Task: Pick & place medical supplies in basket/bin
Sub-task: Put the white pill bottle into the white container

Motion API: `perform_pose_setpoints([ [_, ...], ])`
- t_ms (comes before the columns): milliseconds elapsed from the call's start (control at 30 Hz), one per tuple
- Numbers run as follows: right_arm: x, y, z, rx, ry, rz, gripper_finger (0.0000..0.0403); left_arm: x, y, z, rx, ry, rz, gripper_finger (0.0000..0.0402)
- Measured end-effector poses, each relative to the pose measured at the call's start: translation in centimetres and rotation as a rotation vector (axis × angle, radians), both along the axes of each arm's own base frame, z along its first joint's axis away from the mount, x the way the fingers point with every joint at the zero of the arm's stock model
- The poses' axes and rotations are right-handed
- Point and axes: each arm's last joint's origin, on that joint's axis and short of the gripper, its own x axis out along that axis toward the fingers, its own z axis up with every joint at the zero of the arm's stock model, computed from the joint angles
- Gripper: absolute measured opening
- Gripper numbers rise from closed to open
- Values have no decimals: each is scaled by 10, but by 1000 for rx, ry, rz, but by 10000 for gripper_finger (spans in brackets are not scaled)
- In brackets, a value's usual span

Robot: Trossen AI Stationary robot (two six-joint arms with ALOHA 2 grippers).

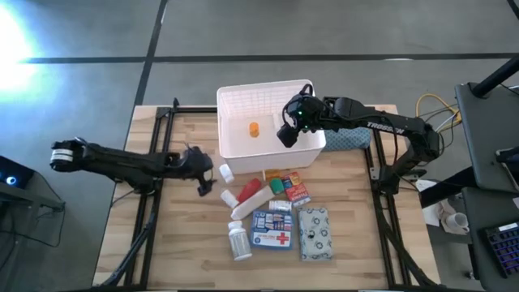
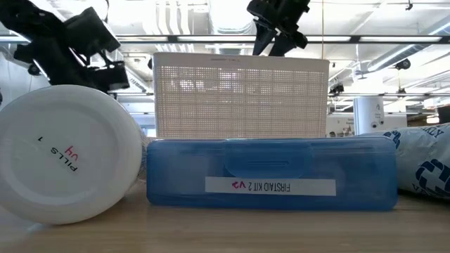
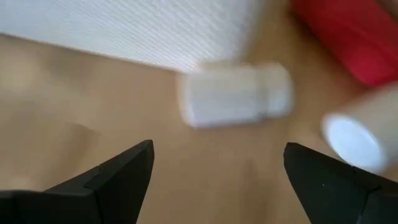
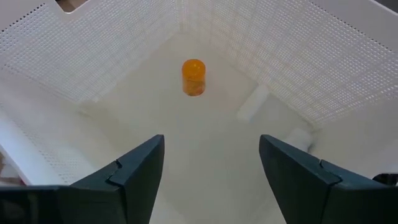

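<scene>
Resting on the floor of the white basket (image 1: 243, 101) is an orange vial (image 1: 254, 129), near a couple of white items and apart from the walls. The basket sits at the far edge of the desk (image 1: 357, 235), about midway along it. Above its right near corner hangs the right gripper (image 1: 287, 134), fingers spread and holding nothing; its wrist view looks down between them at the vial (image 4: 193, 76).

Outside the basket, toward the near edge, lie the remaining supplies: a small white bottle (image 1: 225, 172) just beside the basket's near wall, a red-white tube (image 1: 246, 197), small red and green boxes (image 1: 285, 186), a blue first-aid pouch (image 1: 272, 229), a grey patterned packet (image 1: 315, 234) and a white pill bottle (image 1: 238, 241).

The left gripper (image 1: 203, 173) is low over the desk just left of the small white bottle, fingers spread wide and empty.
</scene>
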Motion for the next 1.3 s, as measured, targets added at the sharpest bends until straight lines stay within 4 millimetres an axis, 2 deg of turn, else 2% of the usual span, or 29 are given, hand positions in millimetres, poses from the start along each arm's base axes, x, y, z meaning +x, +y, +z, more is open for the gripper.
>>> perform_pose_setpoints([
  [100, 0, 0, 0, 0, 0, 0, 250, 2, 3, 6, 82, -54, 18, 336],
  [200, 0, 0, 0, -5, -1, -4, 249, 5, 4, 4, 92, -63, 13, 336],
  [467, 0, -1, 0, -20, 3, -18, 253, 26, 5, 0, -40, -81, 133, 336],
  [733, 0, -1, 0, -16, 10, -19, 247, 47, -5, 1, -54, -45, 86, 336],
  [967, -1, 0, -1, -15, 22, -17, 246, 47, -11, -13, -59, 26, 60, 336],
  [1133, -1, 0, -3, -12, 31, -16, 246, 46, -18, -14, -227, 37, -2, 336],
  [1300, -2, 0, -8, -5, 53, -18, 246, 31, -27, -22, -320, 208, 25, 336],
])
